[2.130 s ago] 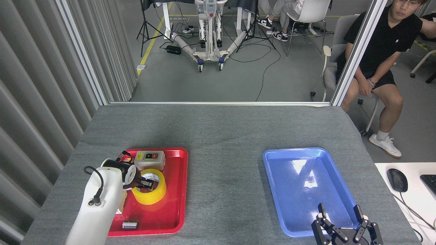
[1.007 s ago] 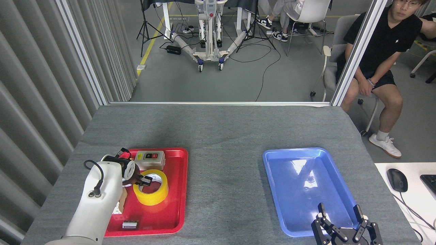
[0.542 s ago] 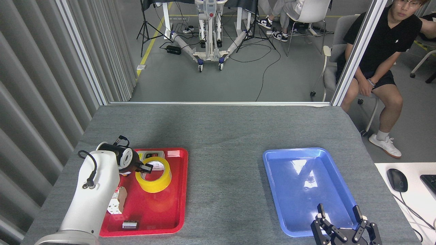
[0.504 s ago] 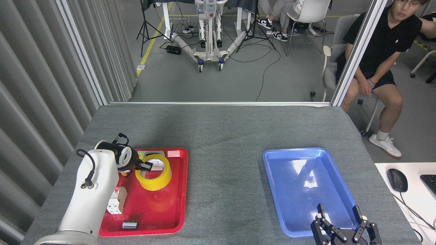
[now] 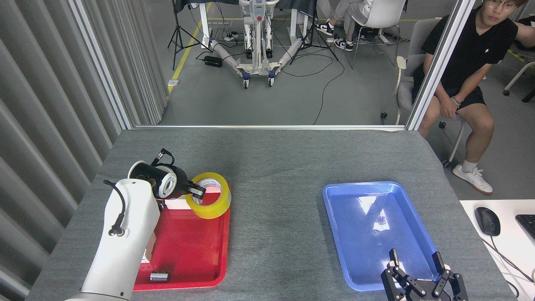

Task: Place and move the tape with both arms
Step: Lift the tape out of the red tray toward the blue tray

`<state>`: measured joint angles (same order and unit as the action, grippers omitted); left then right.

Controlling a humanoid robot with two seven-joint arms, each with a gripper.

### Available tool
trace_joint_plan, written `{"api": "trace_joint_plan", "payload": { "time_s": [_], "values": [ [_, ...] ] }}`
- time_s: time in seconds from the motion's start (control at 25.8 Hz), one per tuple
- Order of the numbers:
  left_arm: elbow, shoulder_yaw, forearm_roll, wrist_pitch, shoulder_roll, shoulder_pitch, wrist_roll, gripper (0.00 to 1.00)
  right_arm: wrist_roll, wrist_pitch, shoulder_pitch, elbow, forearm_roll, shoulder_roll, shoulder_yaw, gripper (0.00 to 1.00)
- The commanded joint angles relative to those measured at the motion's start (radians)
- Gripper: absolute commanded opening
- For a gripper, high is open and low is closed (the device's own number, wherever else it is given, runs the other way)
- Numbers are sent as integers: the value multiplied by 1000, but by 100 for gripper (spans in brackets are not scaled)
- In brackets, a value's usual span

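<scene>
The left claw (image 5: pixel 196 191) is clamped on the near-left rim of the tape (image 5: pixel 209 195), one dark finger reaching into the white core; most of the claw is hidden behind its own black wrist and the white arm casing, so only a fingertip shows clearly. The tape sits left of centre in the frame, tilted, raised over the far right corner of the red tray (image 5: pixel 188 246); whether its lower edge touches the tray rim cannot be told. Behind the arm a white box (image 5: pixel 175 204) is mostly covered, only a pale sliver showing. A small metal piece (image 5: pixel 159 276) lies in the tray's near-left corner, and another white item at the tray's left edge is cut off by the arm.

The right claw (image 5: pixel 416 262) pokes up at the lower right of the frame, its body cropped by the bottom edge, fingers spread apart and grasping nothing, over the near end of the blue tray (image 5: pixel 334 200). Both trays rest on the grey surface (image 5: pixel 276 167).
</scene>
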<state>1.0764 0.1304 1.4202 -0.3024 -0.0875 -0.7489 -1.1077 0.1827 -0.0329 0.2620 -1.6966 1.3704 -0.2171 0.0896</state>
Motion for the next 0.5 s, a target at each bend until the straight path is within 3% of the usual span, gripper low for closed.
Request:
{"api": "trace_joint_plan", "payload": {
  "time_s": [0.0, 0.08, 0.15, 0.39, 0.46],
  "values": [
    [17, 6, -3, 2, 48, -7, -4, 0, -2, 1, -3, -5, -2, 1, -1, 100],
    [36, 3, -20, -3, 49, 2, -4, 0, -2, 1, -6, -5, -2, -2, -1, 100],
    [68, -11, -121, 2, 51, 14, -4, 0, -2, 1, -4, -5, -2, -4, -2, 100],
    [157, -100, -710, 82, 68, 138, 45, 0, -2, -4, -3, -5, -2, -11, -1, 100],
    [183, -114, -773, 88, 104, 200, 97, 0, -2, -4, -3, -3, -2, -15, -1, 100]
  ]
}}
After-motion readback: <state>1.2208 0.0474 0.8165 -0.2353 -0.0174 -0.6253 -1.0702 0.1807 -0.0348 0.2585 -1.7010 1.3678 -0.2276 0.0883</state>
